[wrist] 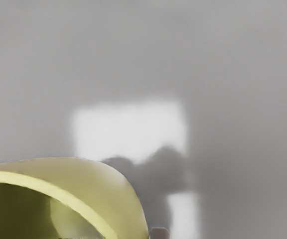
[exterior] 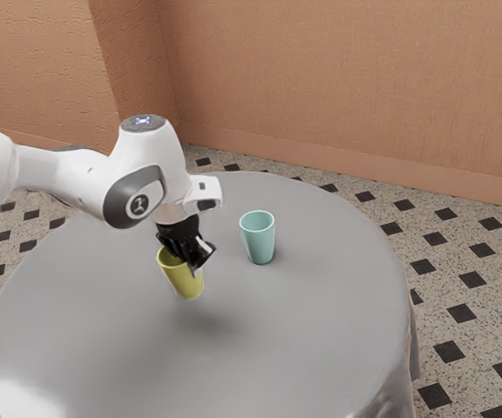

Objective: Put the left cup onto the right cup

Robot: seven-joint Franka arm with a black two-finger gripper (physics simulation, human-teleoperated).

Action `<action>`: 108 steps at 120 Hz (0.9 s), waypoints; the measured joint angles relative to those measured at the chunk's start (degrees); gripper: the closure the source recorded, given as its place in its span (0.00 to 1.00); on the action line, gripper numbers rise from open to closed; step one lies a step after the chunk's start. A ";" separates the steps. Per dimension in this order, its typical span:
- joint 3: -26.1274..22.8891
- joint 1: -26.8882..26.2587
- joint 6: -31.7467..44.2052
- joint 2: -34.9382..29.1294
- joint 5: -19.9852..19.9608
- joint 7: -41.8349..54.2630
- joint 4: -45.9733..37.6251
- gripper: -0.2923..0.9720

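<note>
Gripper (exterior: 195, 254) is clamped on the rim of the yellow cup (exterior: 184, 279), which hangs tilted just under the hand, lifted clear of the grey table (exterior: 321, 348). The teal cup (exterior: 257, 237) stands upright on the table. The held cup is near it, on the exterior view's left of it, not touching.

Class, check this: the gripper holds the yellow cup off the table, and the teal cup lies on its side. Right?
Not quite: the exterior view shows the teal cup standing upright on the table. The rest holds: the gripper holds the yellow cup off the table.
</note>
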 joint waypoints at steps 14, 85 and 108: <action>0.05 -0.21 -3.27 -0.17 0.07 -0.28 5.19 0.85; -0.45 1.05 -17.68 18.86 2.18 -0.18 37.03 0.85; -1.74 2.64 -18.91 24.76 2.13 0.17 44.25 0.85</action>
